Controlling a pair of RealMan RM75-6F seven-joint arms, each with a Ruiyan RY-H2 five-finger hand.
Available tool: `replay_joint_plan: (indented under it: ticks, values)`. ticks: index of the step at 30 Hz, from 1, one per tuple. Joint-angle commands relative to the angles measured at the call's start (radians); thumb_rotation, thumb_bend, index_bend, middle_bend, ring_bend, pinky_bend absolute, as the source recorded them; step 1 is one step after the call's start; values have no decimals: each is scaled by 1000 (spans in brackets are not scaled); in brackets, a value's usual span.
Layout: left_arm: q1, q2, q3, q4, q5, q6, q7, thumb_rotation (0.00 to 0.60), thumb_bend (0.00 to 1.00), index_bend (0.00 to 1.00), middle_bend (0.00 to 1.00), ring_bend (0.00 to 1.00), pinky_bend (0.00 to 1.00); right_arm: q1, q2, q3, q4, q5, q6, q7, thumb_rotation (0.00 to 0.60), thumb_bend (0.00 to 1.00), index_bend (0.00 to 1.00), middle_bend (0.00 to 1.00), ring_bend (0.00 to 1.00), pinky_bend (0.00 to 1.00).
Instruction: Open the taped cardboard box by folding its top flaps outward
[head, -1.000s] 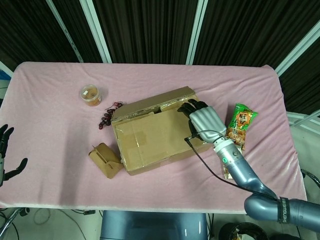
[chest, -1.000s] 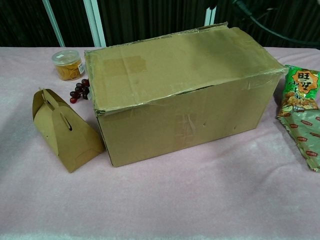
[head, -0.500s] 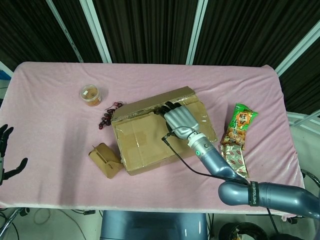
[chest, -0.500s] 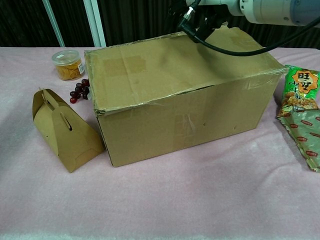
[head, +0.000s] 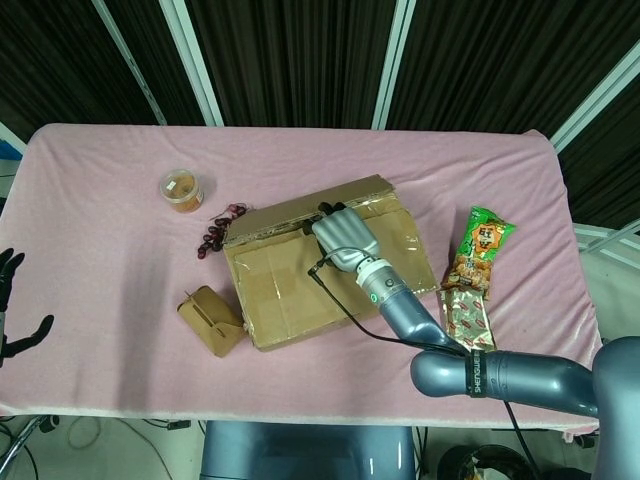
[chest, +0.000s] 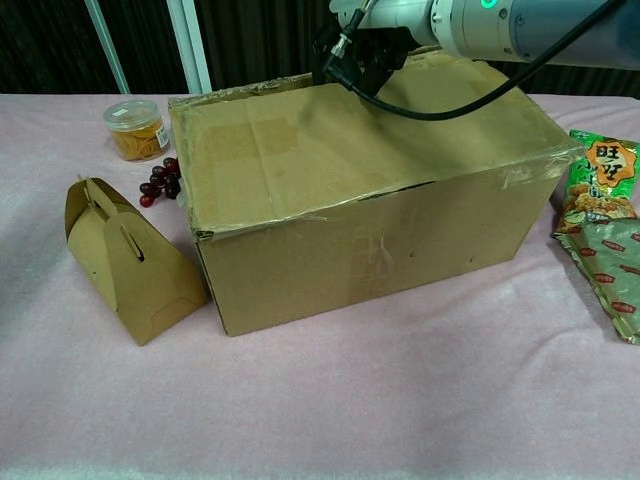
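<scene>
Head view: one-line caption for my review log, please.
Right robot hand rests on the closed cardboard box near its far edge; left robot hand waits at the table's edge.

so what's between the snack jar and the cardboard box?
A bunch of dark grapes lies between the jar and the cardboard box, near the box's far left corner; both views show it.

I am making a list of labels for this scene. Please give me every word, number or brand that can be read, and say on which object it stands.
"旺" and a second large dark character: on the green snack bag, chest view.
Small red printing on the brown snack packet: too small to read.
Label on the round plastic jar: blurred, unreadable.
Cardboard box and small kraft paper carrier: no text visible.
</scene>
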Motion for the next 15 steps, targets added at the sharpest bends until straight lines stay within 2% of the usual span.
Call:
replay_joint_plan:
  ticks: [1, 8, 15]
  values:
    - [0, 1, -1, -2, 1, -1, -2, 600, 256, 0, 0, 0, 0, 5, 9, -6, -15, 5, 13, -4, 600, 867, 376, 527, 276, 249]
    - [2, 1, -3, -4, 5, -3, 1, 600, 256, 0, 0, 0, 0, 29, 41, -7, -75, 5, 43, -20, 600, 868, 377, 537, 287, 249]
    - [3, -1, -7, -4, 1, -9, 0, 600, 256, 0, 0, 0, 0, 57, 89, -11, -145, 47, 68, -56, 600, 868, 371, 610, 372, 249]
